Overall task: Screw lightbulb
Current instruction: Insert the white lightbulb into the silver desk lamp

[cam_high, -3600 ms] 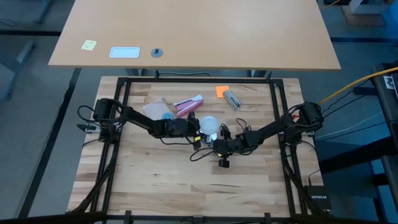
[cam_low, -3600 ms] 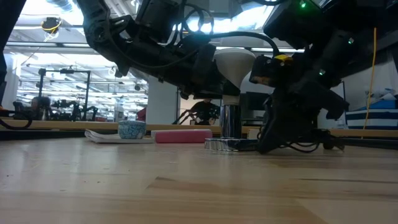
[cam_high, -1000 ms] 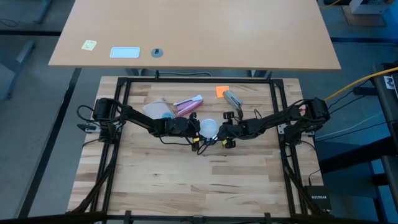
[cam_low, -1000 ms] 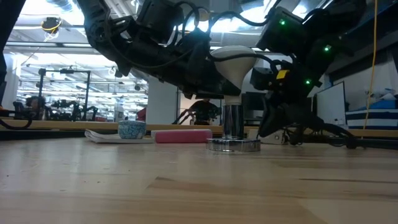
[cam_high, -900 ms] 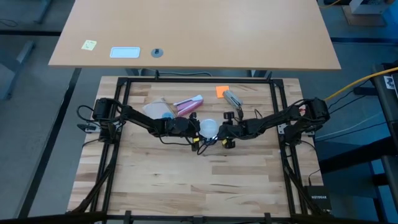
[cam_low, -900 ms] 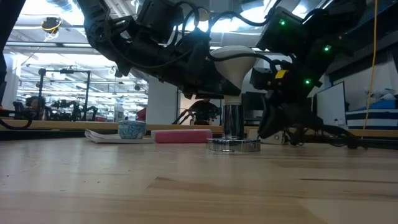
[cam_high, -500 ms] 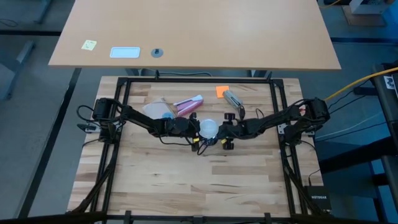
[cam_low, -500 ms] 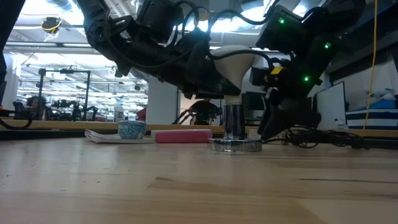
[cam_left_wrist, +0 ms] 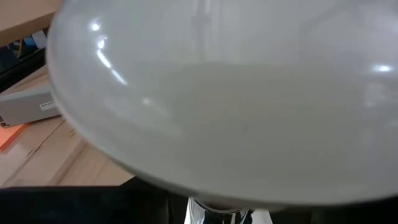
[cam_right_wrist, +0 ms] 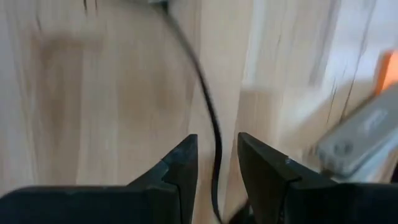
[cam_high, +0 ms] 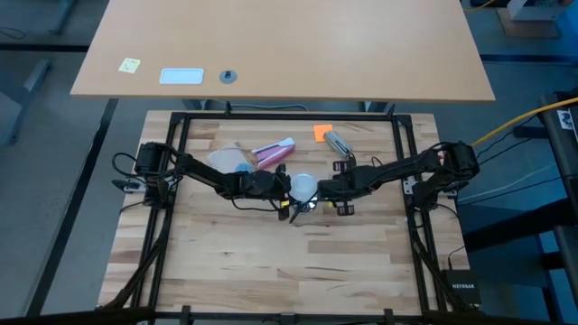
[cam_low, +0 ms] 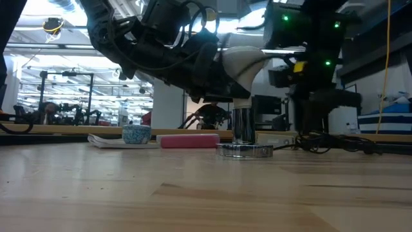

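The lightbulb stands upright near the middle of the counter, its frosted globe on top and its grey screw base down in the silvery socket, whose round foot rests flat on the wood. The left gripper reaches in from the left and its jaws hold the bulb's neck just below the globe; in the left wrist view the bulb fills almost the whole picture. The right gripper sits just beside the bulb on the other side, with its jaws set narrowly apart and grasping nothing; a thin black cord runs across the wood between its two fingers. Farther back on the counter lie a pink-and-white tube, a small blue cup, an orange note and a grey stapler-like block.
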{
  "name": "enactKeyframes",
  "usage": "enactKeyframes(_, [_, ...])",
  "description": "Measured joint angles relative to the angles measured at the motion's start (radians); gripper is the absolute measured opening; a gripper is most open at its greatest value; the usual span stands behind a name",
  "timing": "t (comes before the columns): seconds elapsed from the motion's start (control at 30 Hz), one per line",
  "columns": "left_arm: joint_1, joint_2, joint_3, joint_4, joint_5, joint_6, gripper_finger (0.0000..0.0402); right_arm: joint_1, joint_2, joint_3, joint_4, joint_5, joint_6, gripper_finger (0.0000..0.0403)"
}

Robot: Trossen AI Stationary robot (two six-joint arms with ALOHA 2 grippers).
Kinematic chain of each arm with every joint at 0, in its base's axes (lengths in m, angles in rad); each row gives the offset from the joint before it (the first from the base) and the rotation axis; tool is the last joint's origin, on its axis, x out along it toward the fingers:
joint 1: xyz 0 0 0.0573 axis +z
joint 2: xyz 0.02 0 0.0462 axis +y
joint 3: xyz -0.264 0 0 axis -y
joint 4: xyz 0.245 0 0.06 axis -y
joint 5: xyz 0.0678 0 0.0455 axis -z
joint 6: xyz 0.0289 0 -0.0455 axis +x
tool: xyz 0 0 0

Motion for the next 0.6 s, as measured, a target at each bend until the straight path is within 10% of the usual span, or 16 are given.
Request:
enactKeyframes(0.37, [0.016,0.0,-0.001,0.0,0.003,-0.02,0.015,0.119,-0.287,0.001,-0.336,-0.004,0.198,0.0117])
enactKeyframes(0.6, [0.017,0.0,-0.001,0.001,0.002,-0.021,0.015,0.298,-0.668,-0.009,-0.386,0.244,0.392,0.0117])
